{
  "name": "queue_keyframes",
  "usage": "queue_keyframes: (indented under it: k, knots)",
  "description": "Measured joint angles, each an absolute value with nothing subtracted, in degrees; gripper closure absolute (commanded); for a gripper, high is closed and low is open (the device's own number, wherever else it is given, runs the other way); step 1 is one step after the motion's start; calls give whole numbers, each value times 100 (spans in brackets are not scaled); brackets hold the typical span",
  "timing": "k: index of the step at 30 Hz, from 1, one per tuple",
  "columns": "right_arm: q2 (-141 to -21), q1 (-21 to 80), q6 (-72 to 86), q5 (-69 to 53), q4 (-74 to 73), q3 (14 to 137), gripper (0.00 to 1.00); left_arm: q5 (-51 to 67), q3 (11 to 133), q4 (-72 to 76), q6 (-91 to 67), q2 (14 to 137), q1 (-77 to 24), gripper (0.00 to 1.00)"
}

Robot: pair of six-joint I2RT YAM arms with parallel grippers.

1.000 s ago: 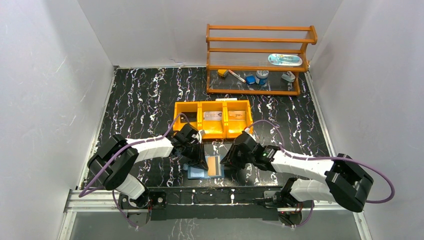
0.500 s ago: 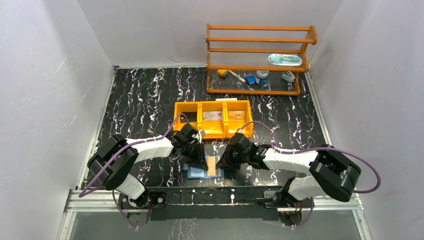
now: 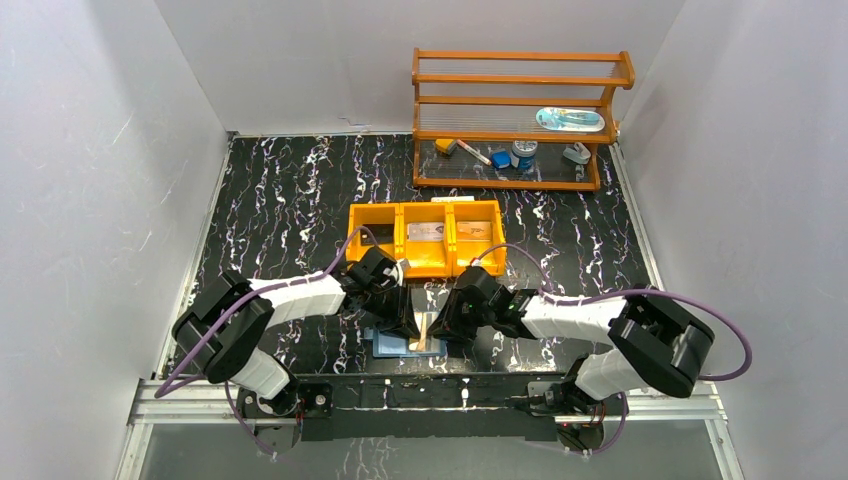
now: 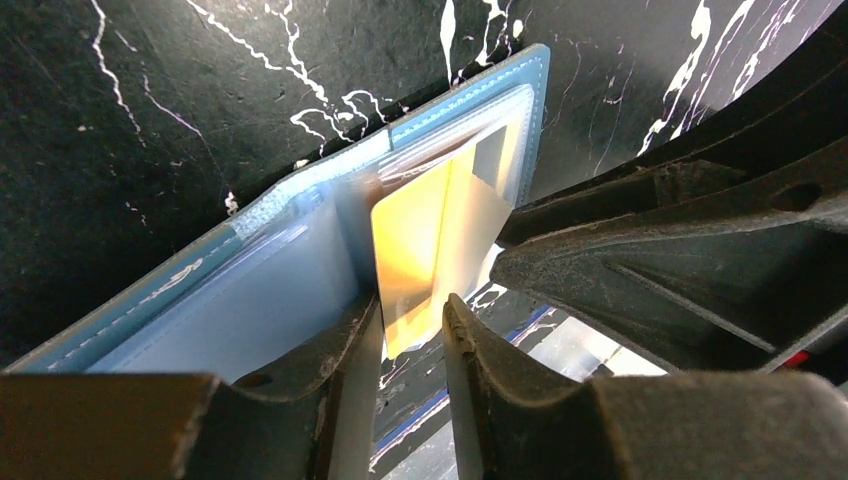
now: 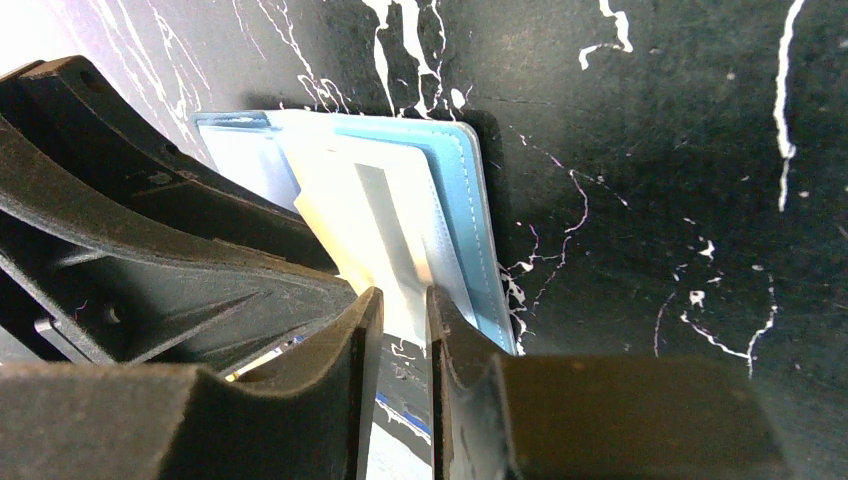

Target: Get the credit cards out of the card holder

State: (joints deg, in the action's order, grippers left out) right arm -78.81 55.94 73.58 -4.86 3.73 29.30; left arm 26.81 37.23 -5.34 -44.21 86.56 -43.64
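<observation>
The wallet is lying open on the tabletop at the near edge, between the two arms, with its paler slotted side facing up. One orange card is standing tilted over the right leaf, with its near edge raised off the wallet. Beside it, the right leaf is showing pale with a grey stripe.

The left end effector is reaching in from the left. Its jaws are standing slightly apart, with a lower corner of the card sitting between them. Whether they are clamping the card cannot be told.

The right end effector is reaching in from the right. Its fingers are set narrowly about the card's near edge. Whether they are pressing on it cannot be told.

An orange tray is sitting just beyond both end effectors.
</observation>
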Motion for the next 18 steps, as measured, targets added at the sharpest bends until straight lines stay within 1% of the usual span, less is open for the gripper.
queue_keyframes:
  k: [3, 6, 14, 18]
  knots:
    - [-7911, 5594, 7430, -528, 469, 2902, 70, 2665, 3680, -471, -4523, 8632, -4364, 72]
    - [-7907, 5590, 7513, -552, 596, 2825, 70, 2655, 3559, -316, -4648, 8558, -4362, 76]
    - [-7909, 5590, 7625, -556, 659, 2790, 70, 2462, 3409, -305, -4792, 8368, -4362, 99]
    - [-7913, 5590, 7629, -558, 657, 2790, 70, 2418, 3411, -366, -4748, 8221, -4362, 100]
